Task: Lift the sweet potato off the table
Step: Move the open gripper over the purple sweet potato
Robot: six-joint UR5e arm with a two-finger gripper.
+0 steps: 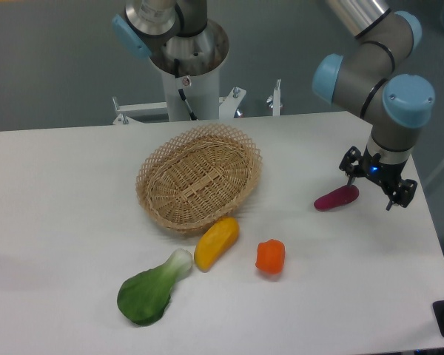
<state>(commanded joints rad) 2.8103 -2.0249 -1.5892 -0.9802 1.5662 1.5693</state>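
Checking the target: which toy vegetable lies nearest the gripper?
The magenta sweet potato, right beside the gripper; the orange pepper, yellow vegetable and green one lie farther left.

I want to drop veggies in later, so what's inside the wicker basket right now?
The wicker basket shows only its bare woven bottom; nothing lies inside. Its near wall hides a thin strip of the floor, so that sliver cannot be checked.

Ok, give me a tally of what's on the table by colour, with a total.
Magenta-purple: 1, the sweet potato
Yellow: 1, the oblong vegetable
Orange: 1, the pepper
Green and white: 1, the leafy vegetable
Tan: 1, the wicker basket
Total: 5
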